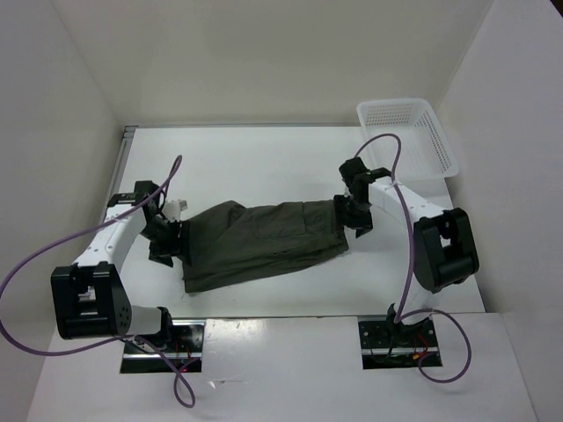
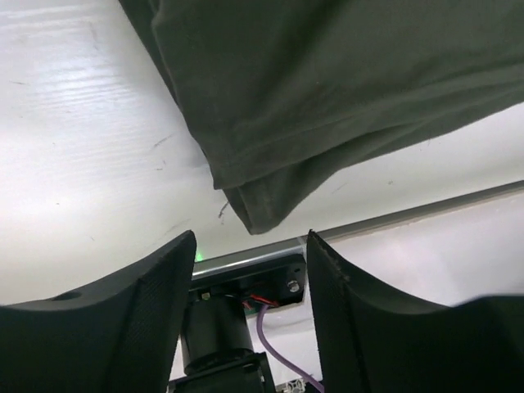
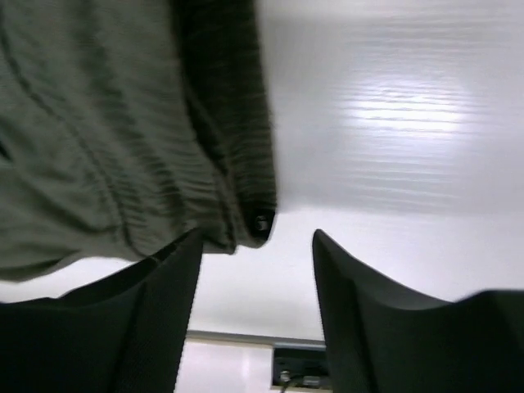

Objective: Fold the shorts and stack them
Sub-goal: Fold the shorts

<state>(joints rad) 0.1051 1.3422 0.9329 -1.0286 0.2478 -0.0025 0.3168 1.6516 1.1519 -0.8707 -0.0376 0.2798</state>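
The dark olive-green shorts (image 1: 264, 242) lie flat across the middle of the table, legs to the left, gathered waistband to the right. My left gripper (image 1: 167, 239) is at the leg end, open and empty; in the left wrist view a leg hem corner (image 2: 270, 196) lies just beyond its fingers (image 2: 147, 327). My right gripper (image 1: 356, 220) is at the waistband end, open and empty; in the right wrist view the ribbed waistband (image 3: 229, 123) with a small metal eyelet (image 3: 261, 221) lies just past the left finger (image 3: 131, 319).
A white lattice basket (image 1: 409, 136) stands at the back right corner. White walls enclose the table on three sides. Purple cables loop from both arms. The table's near edge with the arm mounts runs along the front (image 1: 281, 316).
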